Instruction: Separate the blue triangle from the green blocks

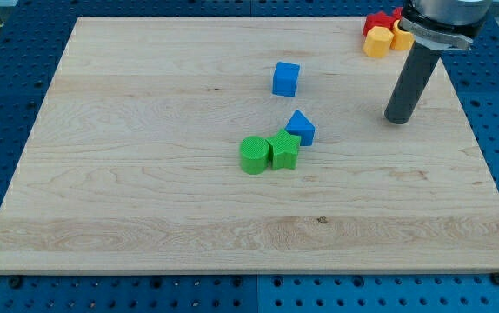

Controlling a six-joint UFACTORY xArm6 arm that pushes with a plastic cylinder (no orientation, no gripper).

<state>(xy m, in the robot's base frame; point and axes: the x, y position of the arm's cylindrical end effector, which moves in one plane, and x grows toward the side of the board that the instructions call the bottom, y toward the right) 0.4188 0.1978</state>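
A blue triangle [301, 127] lies near the middle of the wooden board, touching the upper right of a green star-shaped block [283, 150]. A green round block [253, 156] sits against that green block's left side. My tip [397, 119] rests on the board to the right of the blue triangle, about a hundred pixels away, touching no block.
A blue cube [286, 78] stands above the triangle toward the view's top. Two yellow blocks [377, 42] and red blocks [376, 21] are bunched at the board's top right corner, behind my rod. The wooden board [145, 174] lies on a blue perforated table.
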